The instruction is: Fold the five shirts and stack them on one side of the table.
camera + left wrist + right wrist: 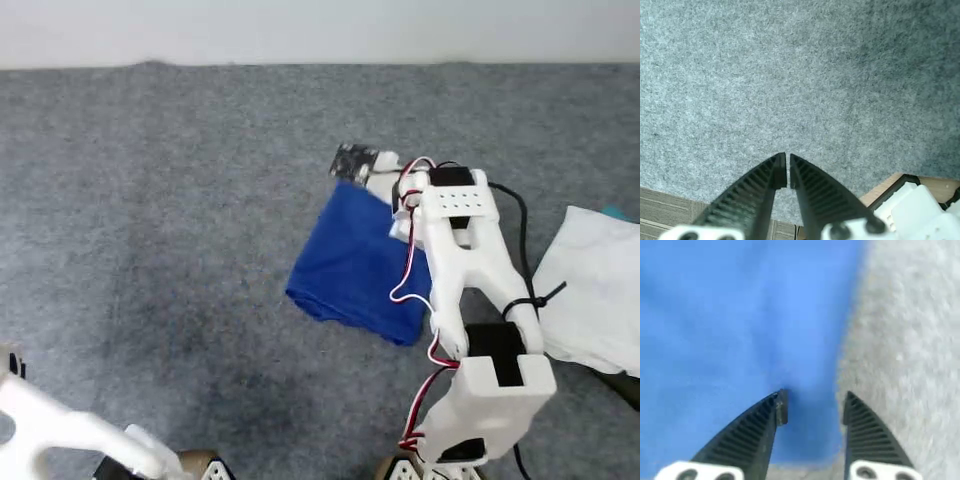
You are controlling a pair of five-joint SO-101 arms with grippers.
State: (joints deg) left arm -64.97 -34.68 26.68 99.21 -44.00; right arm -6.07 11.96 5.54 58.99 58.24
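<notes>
Right end effector (815,397), parted, over blue shirt (715,315)

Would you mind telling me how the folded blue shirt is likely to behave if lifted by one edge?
The blue shirt is soft cloth, so it would probably droop and its folds might fall open. It looks light for its size. On the fuzzy grey table, a push would more likely bunch it than slide it.
</notes>
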